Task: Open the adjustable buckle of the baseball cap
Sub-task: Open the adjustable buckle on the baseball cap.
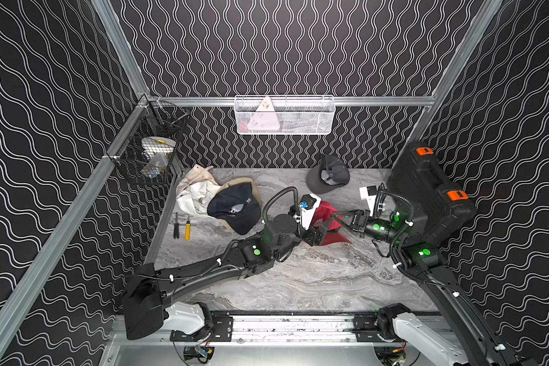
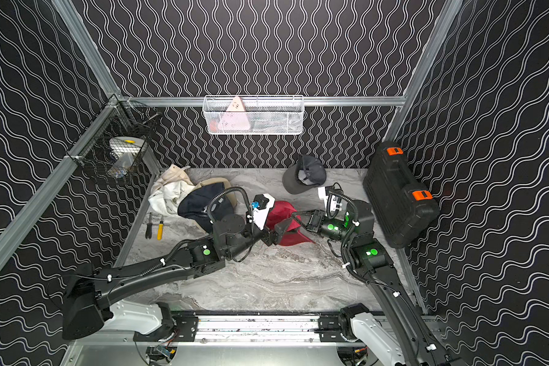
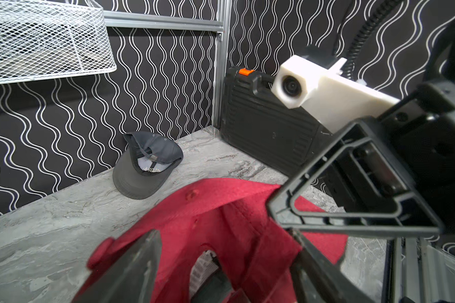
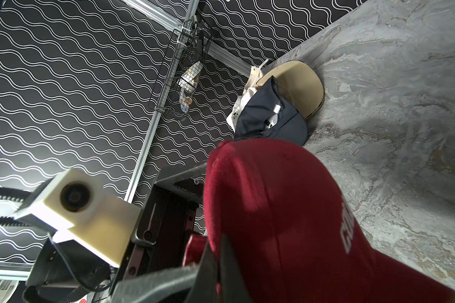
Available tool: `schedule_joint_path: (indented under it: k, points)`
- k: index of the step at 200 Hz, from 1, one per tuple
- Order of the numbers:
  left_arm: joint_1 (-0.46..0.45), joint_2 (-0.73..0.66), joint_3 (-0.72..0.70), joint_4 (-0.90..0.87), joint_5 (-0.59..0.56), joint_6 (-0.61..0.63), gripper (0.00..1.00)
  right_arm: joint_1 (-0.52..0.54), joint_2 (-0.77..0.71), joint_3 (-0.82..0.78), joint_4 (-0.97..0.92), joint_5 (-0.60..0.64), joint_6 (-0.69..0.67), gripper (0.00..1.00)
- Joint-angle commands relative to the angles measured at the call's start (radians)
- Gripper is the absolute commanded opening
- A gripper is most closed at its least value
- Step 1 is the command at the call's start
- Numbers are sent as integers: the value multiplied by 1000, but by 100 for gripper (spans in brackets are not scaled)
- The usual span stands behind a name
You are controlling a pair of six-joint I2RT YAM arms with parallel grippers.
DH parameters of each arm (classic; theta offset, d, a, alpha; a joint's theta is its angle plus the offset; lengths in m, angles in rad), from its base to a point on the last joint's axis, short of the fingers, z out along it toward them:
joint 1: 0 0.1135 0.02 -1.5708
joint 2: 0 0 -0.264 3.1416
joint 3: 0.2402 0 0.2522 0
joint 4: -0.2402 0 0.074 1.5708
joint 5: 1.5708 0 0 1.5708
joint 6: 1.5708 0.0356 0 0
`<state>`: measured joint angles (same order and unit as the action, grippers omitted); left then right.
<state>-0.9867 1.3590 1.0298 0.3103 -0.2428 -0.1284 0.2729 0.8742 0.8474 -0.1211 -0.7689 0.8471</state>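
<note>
Robot arms work a red baseball cap (image 1: 325, 210) held up above the marbled table (image 1: 298, 279), just right of centre in both top views. The right gripper (image 1: 334, 218) is clamped tight on the cap's edge and steadies it. The left gripper (image 3: 225, 236), at the bottom of the left wrist view, stands with its jaws apart on either side of the cap's rear opening. Whether its fingers (image 3: 139, 265) touch the cloth cannot be told, and the buckle itself is hidden. The step in hand looks like taking hold of the back strap. To do it well, the left gripper should probably close on the strap's loose end alone, close by the buckle, not on the doubled band. It can then draw along the strap while the right grip holds firm, so the cap does not slip free.
</note>
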Motion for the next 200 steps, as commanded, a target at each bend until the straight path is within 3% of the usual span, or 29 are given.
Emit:
schedule_joint_path:
  k: [1, 38, 67, 148, 200]
  points:
    - [3, 0, -1, 50, -28, 17, 64, 2, -8, -1, 59, -19, 19, 0]
    - [3, 2, -3, 52, -27, 12, 21, 2, -20, 8, 38, -11, 10, 0]
    - [3, -18, 2, 24, -26, 17, 0, 2, -28, 11, 5, 24, 1, 0]
    - [15, -219, -110, -62, -132, 49, 0, -7, -50, 54, -76, 79, -53, 0]
    - [63, -349, -190, -102, -135, 27, 0, -11, -58, 75, -78, 83, -48, 0]
